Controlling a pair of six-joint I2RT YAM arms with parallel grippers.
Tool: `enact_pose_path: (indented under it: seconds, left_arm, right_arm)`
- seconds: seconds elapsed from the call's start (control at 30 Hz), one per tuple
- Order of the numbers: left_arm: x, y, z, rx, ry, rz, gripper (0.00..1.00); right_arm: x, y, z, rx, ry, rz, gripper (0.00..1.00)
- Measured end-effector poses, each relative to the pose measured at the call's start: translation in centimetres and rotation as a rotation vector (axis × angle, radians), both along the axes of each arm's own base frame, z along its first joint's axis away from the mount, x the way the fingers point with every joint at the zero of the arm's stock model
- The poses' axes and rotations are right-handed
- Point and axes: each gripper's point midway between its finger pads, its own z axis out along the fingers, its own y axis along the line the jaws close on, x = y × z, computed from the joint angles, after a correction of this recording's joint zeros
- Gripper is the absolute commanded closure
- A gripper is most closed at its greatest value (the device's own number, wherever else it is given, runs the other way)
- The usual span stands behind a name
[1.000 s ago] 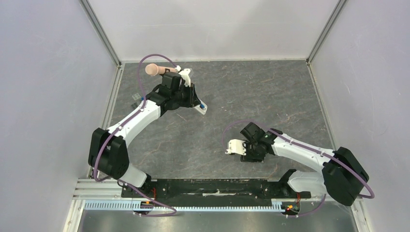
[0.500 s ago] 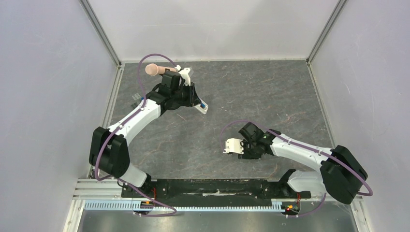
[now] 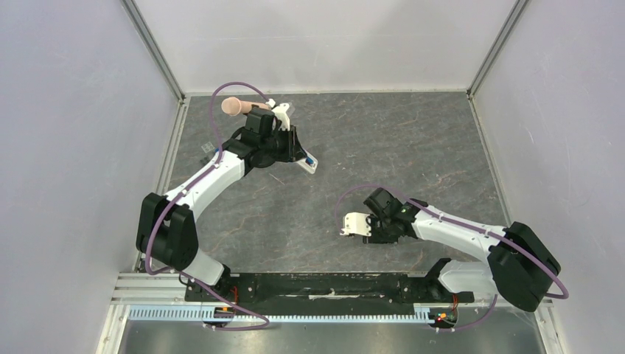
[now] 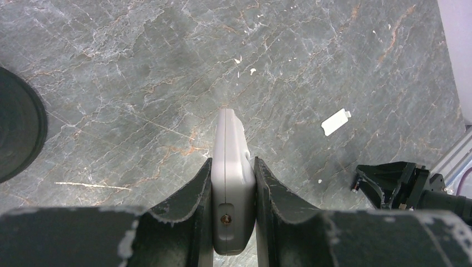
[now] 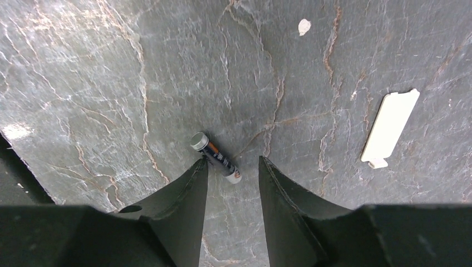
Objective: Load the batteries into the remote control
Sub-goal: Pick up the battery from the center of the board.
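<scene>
My left gripper is shut on the white remote control and holds it edge-on. In the top view the remote sticks out past the fingers, with a small blue piece on it. The dark grey battery with a silvery tip lies on the table. My right gripper is open just over it. The battery touches the left fingertip and is not clamped.
A white battery cover lies flat behind my right gripper; it also shows in the left wrist view. A pink microphone on its black base stands behind the left arm. White walls enclose the table.
My right gripper has crept a little to the left over the table. The left gripper has turned the remote slightly and otherwise stays put.
</scene>
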Motion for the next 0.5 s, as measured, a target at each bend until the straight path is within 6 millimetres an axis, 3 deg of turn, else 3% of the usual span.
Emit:
enact_pose_path:
  seconds: [0.2,0.5]
  left_arm:
    - [0.0,0.1,0.0,-0.001,0.001,0.0,0.98]
    - [0.1,0.3,0.0,-0.004,0.001,0.004,0.98]
  right_arm:
    - [0.0,0.1,-0.1,-0.01,0.013,0.002,0.64]
    - [-1.0,0.2,-0.3,-0.038,0.075,0.024,0.93]
